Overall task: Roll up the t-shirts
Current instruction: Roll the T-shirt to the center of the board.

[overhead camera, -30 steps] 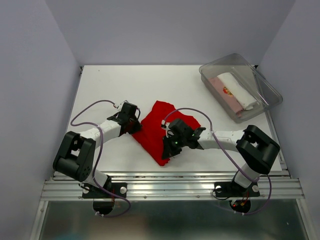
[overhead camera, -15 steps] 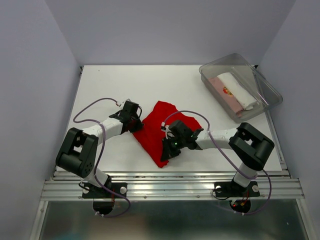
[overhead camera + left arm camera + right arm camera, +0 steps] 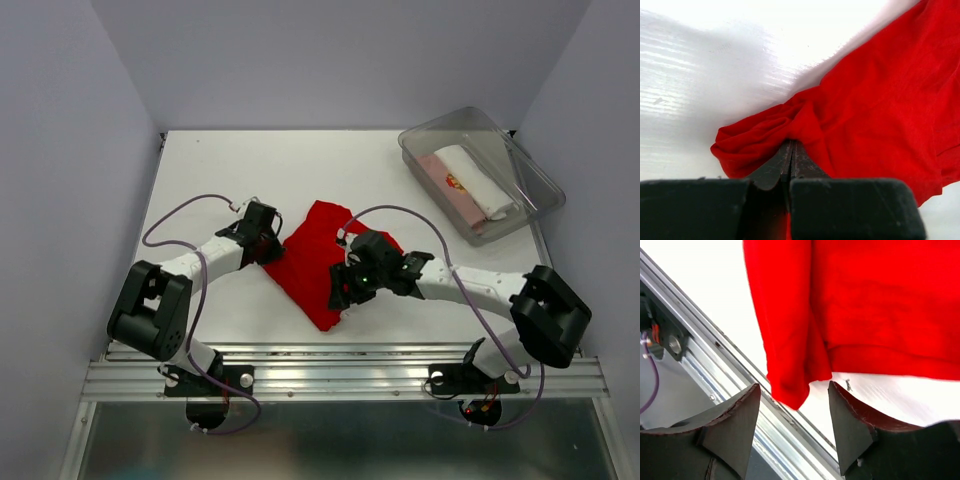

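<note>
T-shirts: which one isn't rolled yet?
The red shirt, loose on the table; the white roll and pink roll sit in the bin.

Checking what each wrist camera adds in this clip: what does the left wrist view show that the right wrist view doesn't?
Only the left wrist view: the left gripper, its fingers shut on a bunched fold of the red t-shirt. Only the right wrist view: the right gripper with its fingers apart, a corner of the shirt lying between them unclamped, plus a metal rail and a purple cable. Both: the red cloth lying on the white table.
</note>
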Robot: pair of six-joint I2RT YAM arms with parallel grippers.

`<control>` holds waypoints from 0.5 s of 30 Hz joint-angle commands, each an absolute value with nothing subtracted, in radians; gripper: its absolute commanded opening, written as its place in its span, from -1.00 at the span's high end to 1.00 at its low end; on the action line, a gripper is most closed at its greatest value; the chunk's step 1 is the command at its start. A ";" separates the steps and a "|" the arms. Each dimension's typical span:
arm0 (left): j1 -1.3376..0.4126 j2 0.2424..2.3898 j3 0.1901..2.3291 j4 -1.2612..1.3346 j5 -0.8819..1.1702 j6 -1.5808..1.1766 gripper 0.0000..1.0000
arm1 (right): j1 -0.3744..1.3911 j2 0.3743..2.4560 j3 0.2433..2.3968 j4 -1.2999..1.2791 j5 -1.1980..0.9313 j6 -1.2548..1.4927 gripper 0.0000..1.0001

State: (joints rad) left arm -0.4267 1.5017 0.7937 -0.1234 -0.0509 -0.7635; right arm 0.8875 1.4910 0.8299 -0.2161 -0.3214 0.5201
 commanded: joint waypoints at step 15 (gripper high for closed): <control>-0.430 1.434 0.802 -0.190 -0.153 -0.752 1.00 | 0.928 1.454 0.876 -0.184 -0.267 0.568 0.94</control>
State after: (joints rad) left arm -0.4267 1.4437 0.7937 -0.1791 -0.1127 -0.7605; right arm 0.9005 1.4220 0.8486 -0.2607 -0.2344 0.5575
